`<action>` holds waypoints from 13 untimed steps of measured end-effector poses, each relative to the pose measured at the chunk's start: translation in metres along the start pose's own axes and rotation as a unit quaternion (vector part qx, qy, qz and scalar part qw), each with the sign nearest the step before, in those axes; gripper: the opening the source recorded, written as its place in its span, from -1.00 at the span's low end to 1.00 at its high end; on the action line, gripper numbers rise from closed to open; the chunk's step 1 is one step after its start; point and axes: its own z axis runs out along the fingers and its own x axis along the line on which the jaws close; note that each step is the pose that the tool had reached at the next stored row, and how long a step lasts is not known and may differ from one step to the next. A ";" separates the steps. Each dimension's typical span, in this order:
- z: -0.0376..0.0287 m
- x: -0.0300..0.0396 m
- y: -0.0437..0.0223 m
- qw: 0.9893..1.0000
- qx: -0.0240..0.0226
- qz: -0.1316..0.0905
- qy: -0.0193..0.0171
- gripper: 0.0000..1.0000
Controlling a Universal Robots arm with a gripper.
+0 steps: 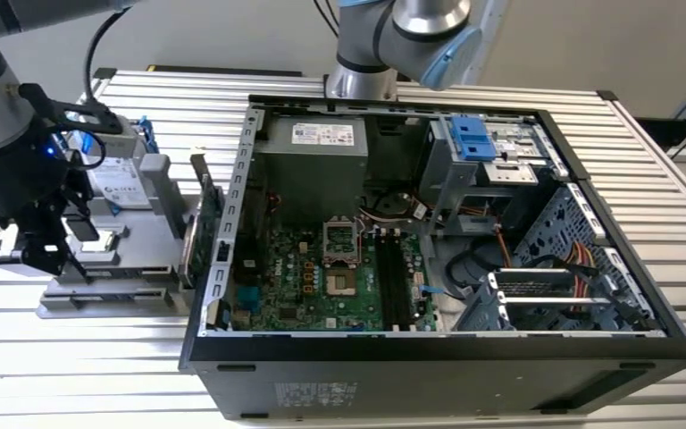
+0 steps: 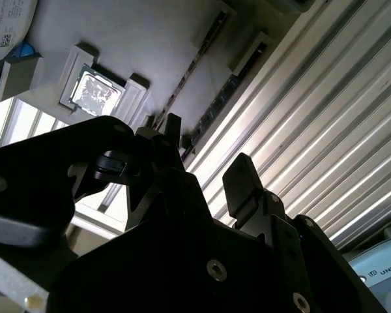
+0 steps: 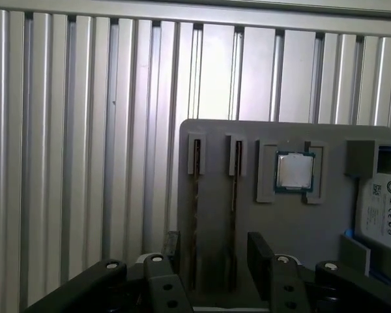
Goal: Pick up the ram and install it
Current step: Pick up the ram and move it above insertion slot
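Note:
Two slim dark ram sticks [image 3: 196, 215] [image 2: 215, 107] stand on edge in narrow slots of a grey holder [image 3: 215, 140], seen in both wrist views. My gripper [image 3: 215, 255] [image 2: 207, 158] hangs open just above them, one black finger [image 3: 171, 250] outside one stick and the other finger [image 3: 259, 253] outside the second, touching neither. In the exterior view the gripper [image 1: 51, 255] hovers over the holder [image 1: 104, 281] at the exterior view's left of the open computer case [image 1: 439, 349]. Black memory slots [image 1: 397, 281] run along the green motherboard [image 1: 307, 286] inside the case.
A square silver processor [image 3: 294, 171] lies in the holder beside the sticks, with a hard drive [image 1: 122, 183] behind it. A green expansion card [image 1: 206, 232] stands between the holder and the case wall. A second arm's base [image 1: 367, 54] stands behind the case.

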 end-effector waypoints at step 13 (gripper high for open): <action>0.0125 0.0055 -0.0007 1.000 0.000 0.000 0.000 1.00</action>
